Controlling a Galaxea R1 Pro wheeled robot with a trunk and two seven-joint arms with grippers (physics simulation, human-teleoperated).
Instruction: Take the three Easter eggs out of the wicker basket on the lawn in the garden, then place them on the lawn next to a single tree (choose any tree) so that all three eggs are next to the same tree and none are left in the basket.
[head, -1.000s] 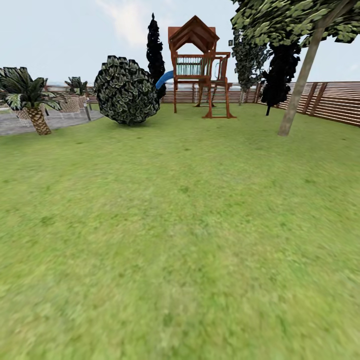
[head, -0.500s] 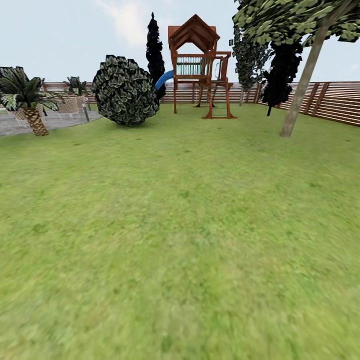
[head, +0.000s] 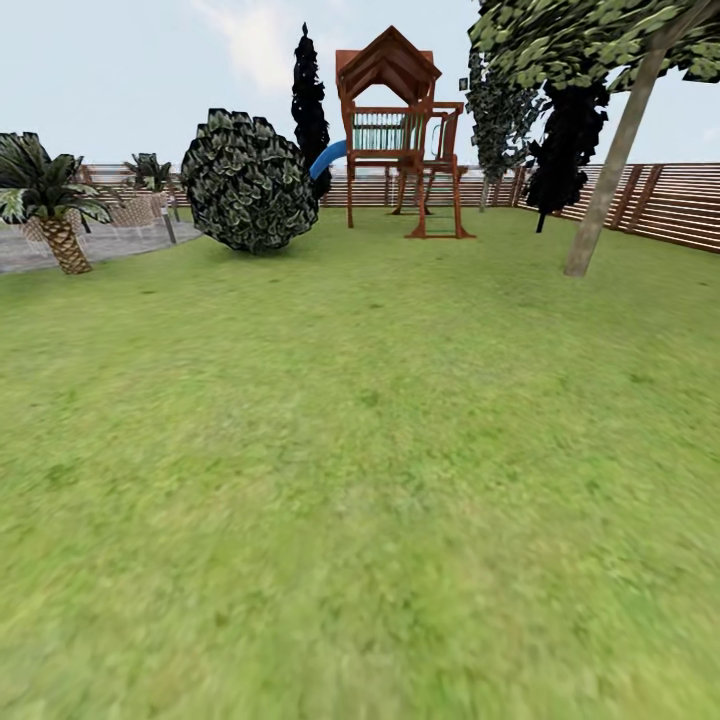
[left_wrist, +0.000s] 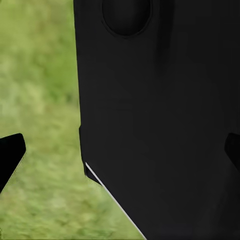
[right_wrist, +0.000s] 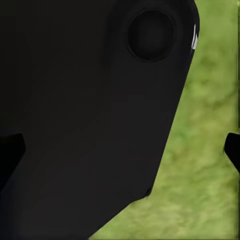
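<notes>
The lawn (head: 360, 480) takes up the lower two thirds of the head view, blurry green grass running up to a brown slatted fence (head: 660, 200) along the far edge. At the upper right a tree (head: 612, 160) leans on a pale grey-beige trunk, its spotted canopy spilling off the top of the frame. Top centre stands a wooden play tower (head: 400, 130) with a blue slide; left of it sits a round bush (head: 250, 180), and at the far left a small palm (head: 55, 215) beside a grey paved patch (head: 100, 245).

No basket or eggs are visible, so where they lie cannot be told from here.

In the left wrist view the left gripper (left_wrist: 120, 155) shows two dark fingertips at opposite edges of the frame, spread wide, with a black part of the robot's body between them and grass behind. The right gripper (right_wrist: 120, 150) looks the same in its own view (wide apart, nothing held).

My judgement: the robot is travelling and searching. The risk is heading for the tree empty-handed, or drifting toward the bush or the dark thin trees beyond, because the basket lies outside the head view.
</notes>
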